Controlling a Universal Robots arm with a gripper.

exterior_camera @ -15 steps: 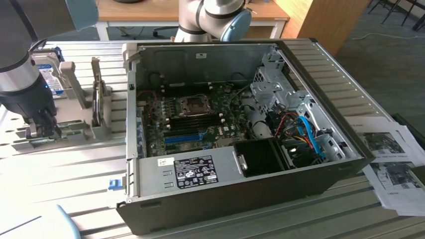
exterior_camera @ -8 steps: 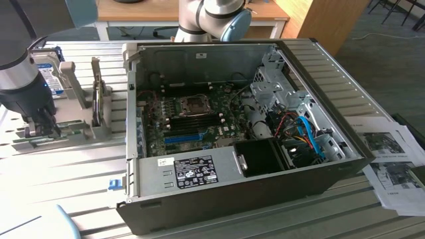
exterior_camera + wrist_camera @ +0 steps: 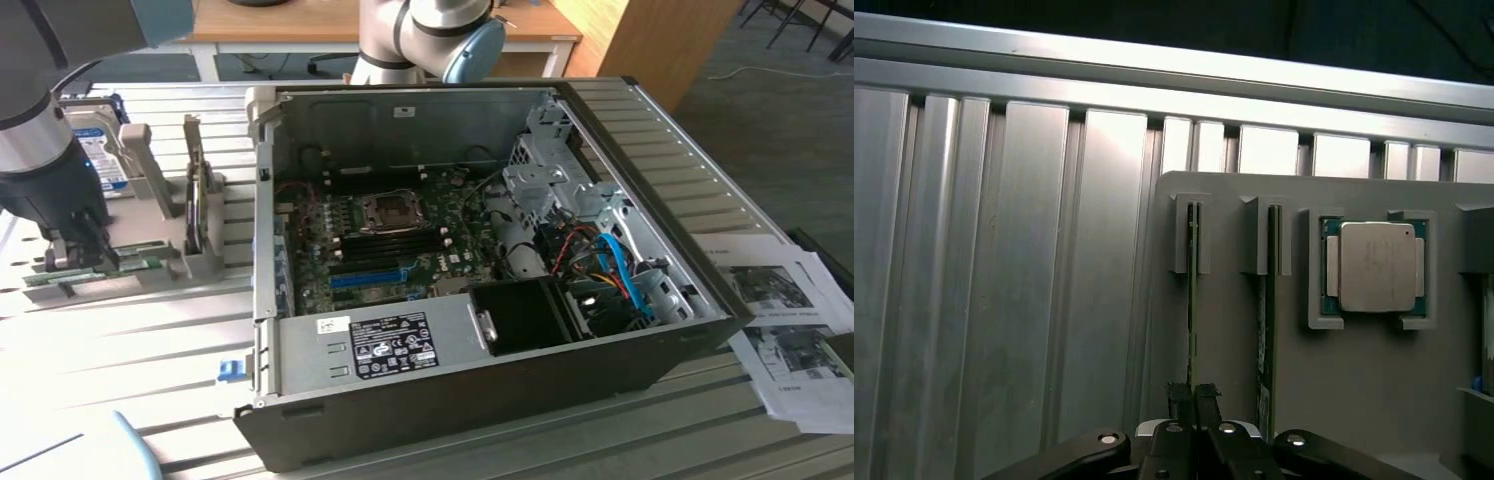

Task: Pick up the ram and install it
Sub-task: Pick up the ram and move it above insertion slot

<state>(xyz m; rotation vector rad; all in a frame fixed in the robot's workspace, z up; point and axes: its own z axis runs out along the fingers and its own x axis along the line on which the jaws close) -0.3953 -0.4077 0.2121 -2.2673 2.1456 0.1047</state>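
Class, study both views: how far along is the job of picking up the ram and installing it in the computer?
Done: the gripper is down at the grey holder, closed on the ram. In hand: that ram, standing on edge in its slot beside a second stick, not yet lifted out. Left: lifting and installing; the open computer case sits apart, to the exterior view's right.

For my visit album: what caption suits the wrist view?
The gripper pinches a ram stick standing on edge in its grey holder, processor chip alongside.
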